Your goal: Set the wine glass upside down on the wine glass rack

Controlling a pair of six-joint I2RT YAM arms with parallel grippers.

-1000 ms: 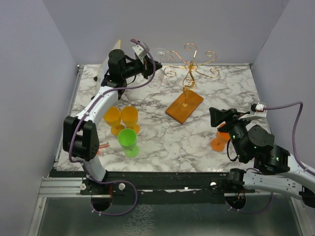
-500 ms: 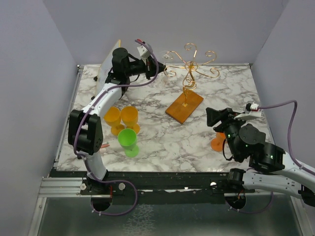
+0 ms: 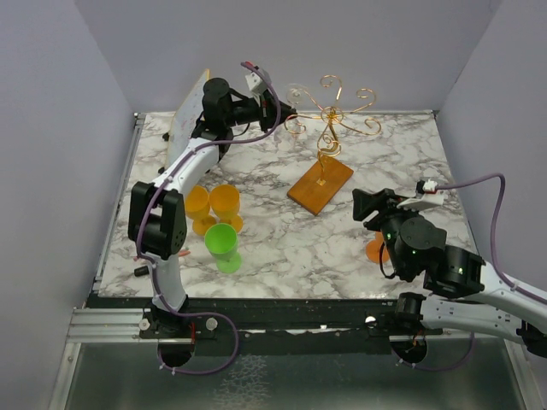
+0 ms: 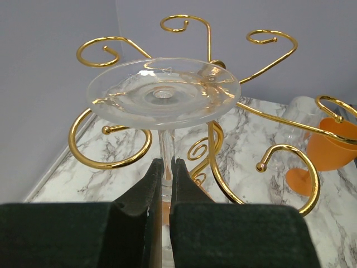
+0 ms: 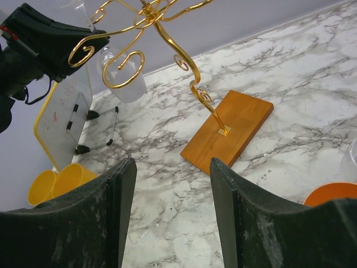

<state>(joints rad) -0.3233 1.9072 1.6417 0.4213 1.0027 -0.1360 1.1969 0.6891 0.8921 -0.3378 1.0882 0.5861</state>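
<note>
Change from earlier frame: left gripper (image 3: pixel 279 109) swung rightward, away from the whiteboard (image 3: pixel 190 115), up to the curled arms of the wine glass rack (image 3: pixel 329 120); right gripper (image 5: pixel 173 167) shifted slightly left
Left gripper state: pinched on the stem of the wine glass (image 4: pixel 163 92)
Wine glass position: held inverted, foot uppermost, level with the rack's left spirals; contact with the wire could not be told
Right gripper state: fingers spread, nothing between them, held near the orange cup (image 3: pixel 376 249)
Left wrist view only: showed clear foot disc ringed by gold curls
Right wrist view only: showed bowl hanging below a curl
</note>
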